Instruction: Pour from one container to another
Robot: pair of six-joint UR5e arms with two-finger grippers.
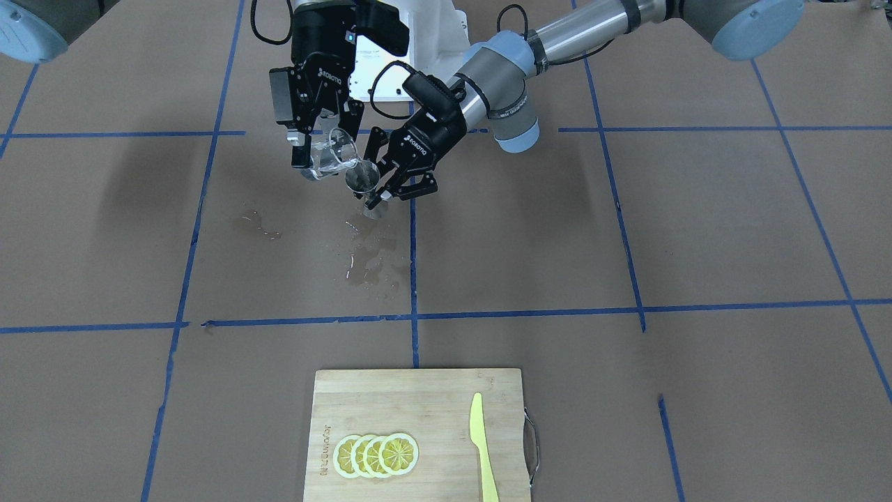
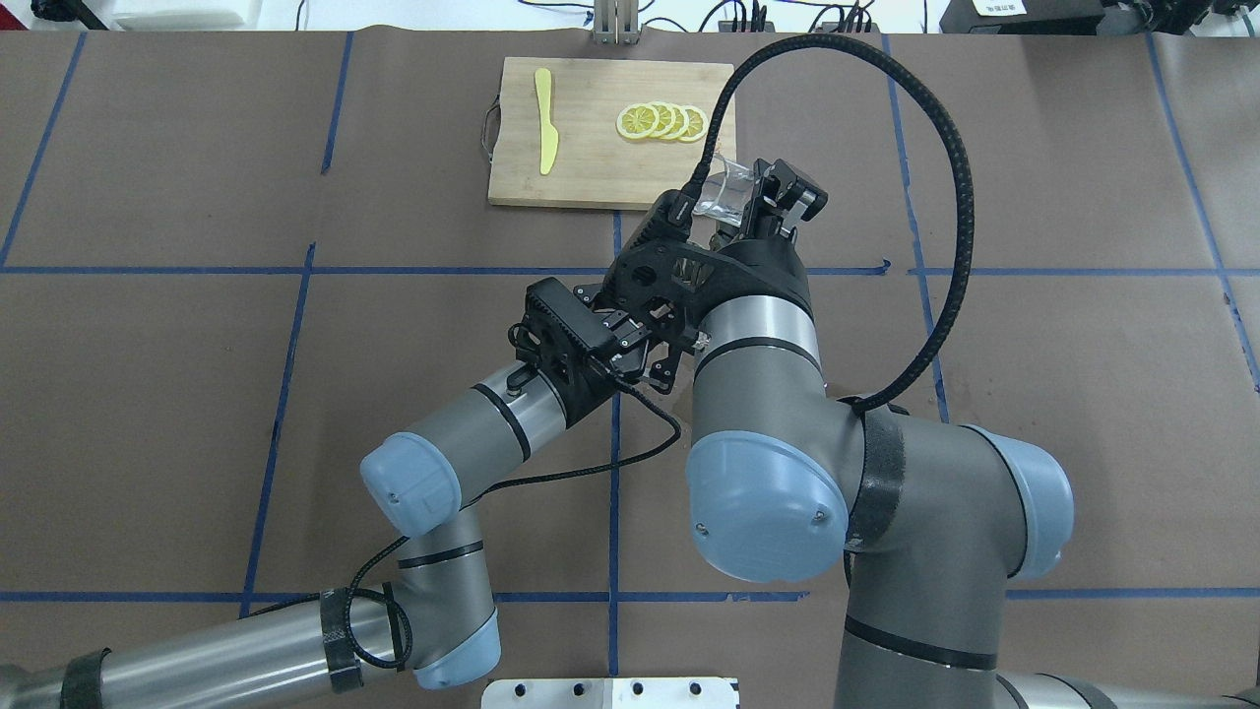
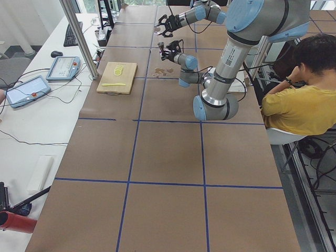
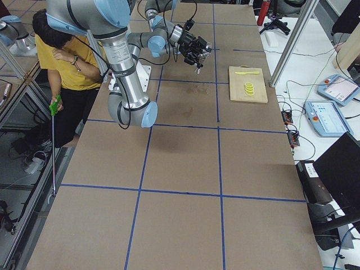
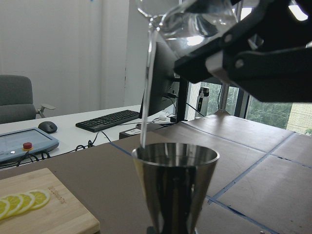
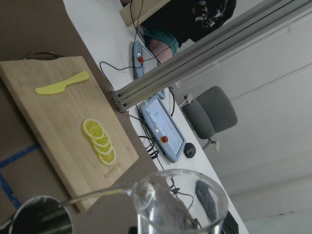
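Note:
My right gripper [image 1: 326,148] is shut on the clear glass tumbler [image 1: 333,156], which is tipped over toward the steel jigger [image 1: 363,180]. My left gripper [image 1: 382,189] is shut on the jigger's waist and holds it upright just under the tumbler's lip. In the left wrist view a thin stream of water [image 5: 148,87] falls from the tumbler [image 5: 195,19] into the jigger's cup [image 5: 175,175]. The right wrist view shows the tumbler's rim [image 6: 180,204] and the jigger [image 6: 41,214] at the lower left. From overhead the tumbler [image 2: 726,195] shows, but the jigger is hidden under the arms.
Water puddles [image 1: 369,261] lie on the brown paper in front of the grippers. A bamboo cutting board [image 1: 425,404] with lemon slices [image 1: 376,454] and a yellow knife [image 1: 482,446] sits at the table's far edge. A person in yellow [image 3: 302,100] sits beside the robot.

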